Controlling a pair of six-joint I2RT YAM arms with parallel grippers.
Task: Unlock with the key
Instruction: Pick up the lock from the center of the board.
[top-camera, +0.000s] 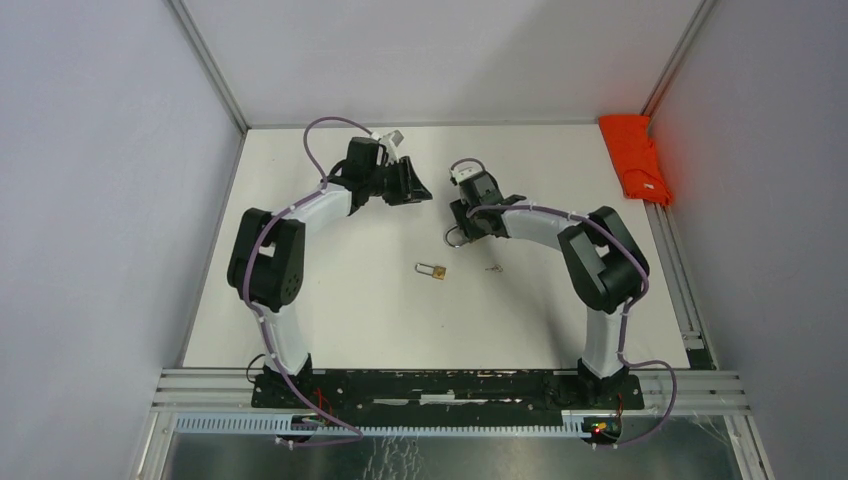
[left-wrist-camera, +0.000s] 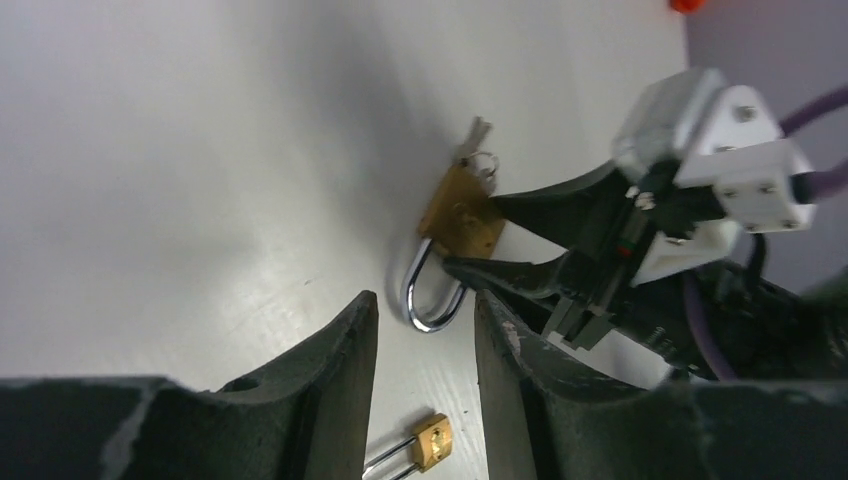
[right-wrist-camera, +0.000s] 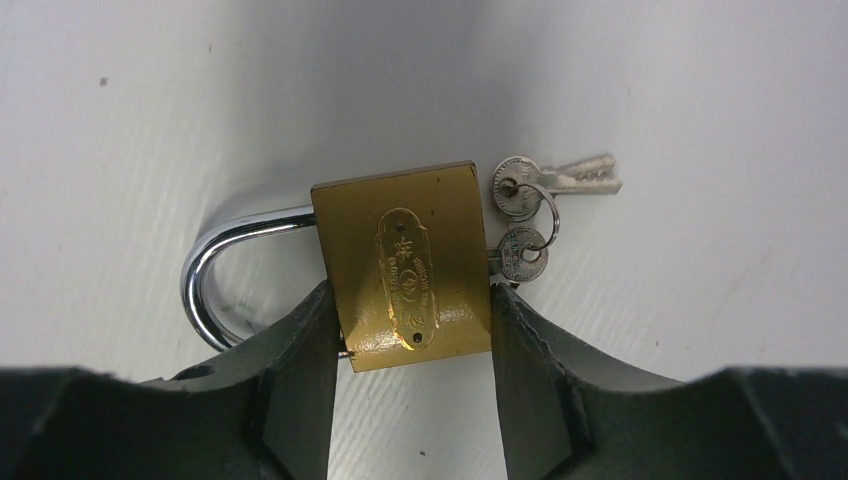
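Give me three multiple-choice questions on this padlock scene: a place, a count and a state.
1. Where is the small padlock? A on the table B in a drawer C on a shelf
2. How many keys are by the large padlock? A one B two C four
3. The right gripper is: A open B shut on the large padlock C out of view
Key: 1A, it lies loose on the white surface; 2B, two key heads show; 3B, both fingers press its body.

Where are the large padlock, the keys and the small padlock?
large padlock (right-wrist-camera: 410, 265): right wrist view, brass body.
keys (right-wrist-camera: 518, 198): right wrist view, upper key's head.
small padlock (left-wrist-camera: 432, 441): left wrist view, brass body.
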